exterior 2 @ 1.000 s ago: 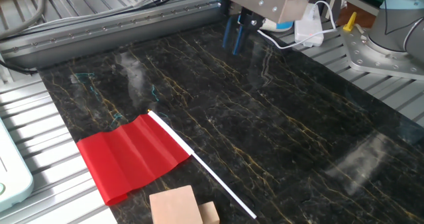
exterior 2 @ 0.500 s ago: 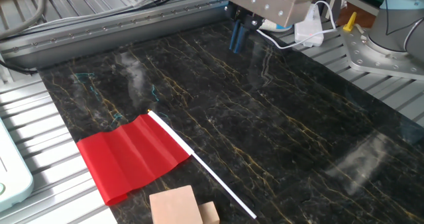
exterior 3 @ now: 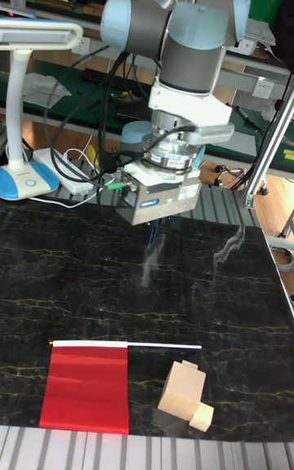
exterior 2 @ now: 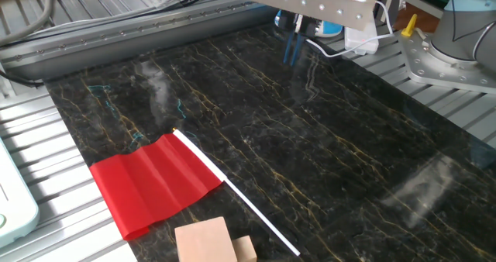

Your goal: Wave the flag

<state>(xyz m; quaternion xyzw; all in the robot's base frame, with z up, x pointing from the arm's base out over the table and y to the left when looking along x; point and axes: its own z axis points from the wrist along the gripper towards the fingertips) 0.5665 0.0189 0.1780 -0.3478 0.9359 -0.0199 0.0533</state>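
Flag (exterior 2: 155,183) lies flat on dark marbled bench (exterior 2: 333,161), near front-left corner in fixed view; red cloth rippled, white stick (exterior 2: 236,193) along one edge, running past cloth toward wooden blocks (exterior 2: 209,243). Blocks near stick's free end, apart from cloth. Tool (exterior 2: 292,45) hangs over far part of bench, well apart from flag, blue fingers pointing down. Fingers slightly apart, nothing between them. Tall fixed view: tool (exterior 3: 153,232) above bench, flag (exterior 3: 86,388) at front left, blocks (exterior 3: 185,395) to its right. Desk lamp (exterior 3: 24,103) behind bench.
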